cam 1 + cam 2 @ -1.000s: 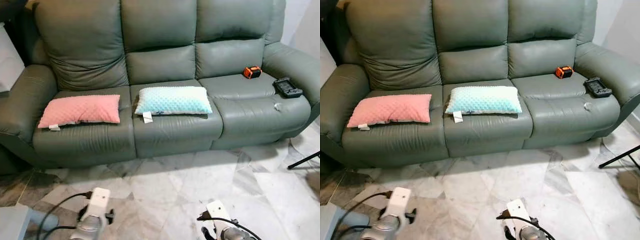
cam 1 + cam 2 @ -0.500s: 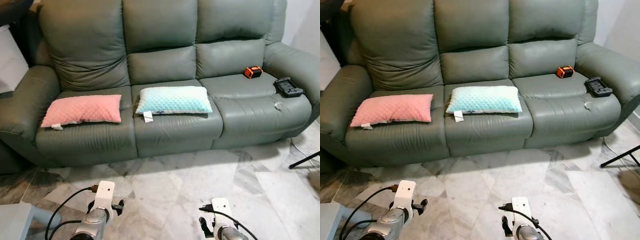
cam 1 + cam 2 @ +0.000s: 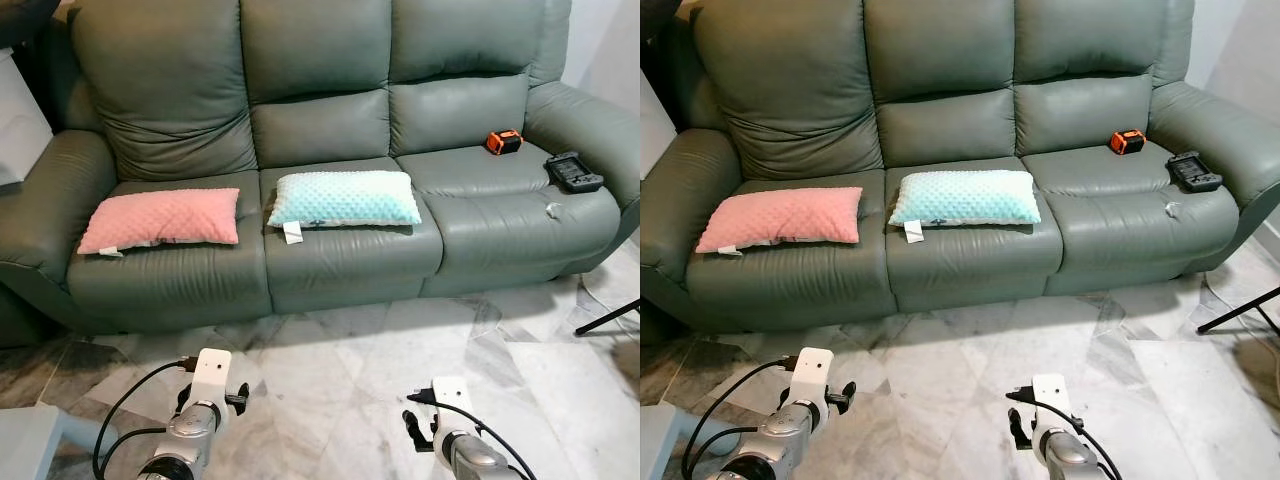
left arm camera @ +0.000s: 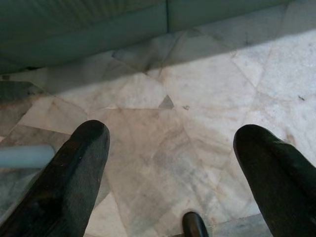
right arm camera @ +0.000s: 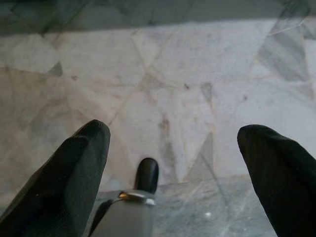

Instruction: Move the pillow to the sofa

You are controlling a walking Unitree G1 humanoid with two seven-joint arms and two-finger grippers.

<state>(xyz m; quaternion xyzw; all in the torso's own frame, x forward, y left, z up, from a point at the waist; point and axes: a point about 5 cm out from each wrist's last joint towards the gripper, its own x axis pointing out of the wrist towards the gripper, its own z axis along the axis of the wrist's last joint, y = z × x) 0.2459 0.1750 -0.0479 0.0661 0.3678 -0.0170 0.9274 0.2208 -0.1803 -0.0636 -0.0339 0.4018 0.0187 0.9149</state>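
Leather sofa (image 3: 340, 110), dimpled plush pillows (image 3: 345, 198)

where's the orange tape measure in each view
Left eye view: the orange tape measure sits on the sofa's right-hand seat, against the backrest.
Right eye view: same seat, same spot.
Left wrist view: not in it.
Right wrist view: not in it.
Shared landmark: the black controller by the armrest, a little nearer the front.

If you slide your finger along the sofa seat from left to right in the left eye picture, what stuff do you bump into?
Pink pillow → mint-blue pillow → orange tape measure → black controller, all lying on the grey-green sofa.
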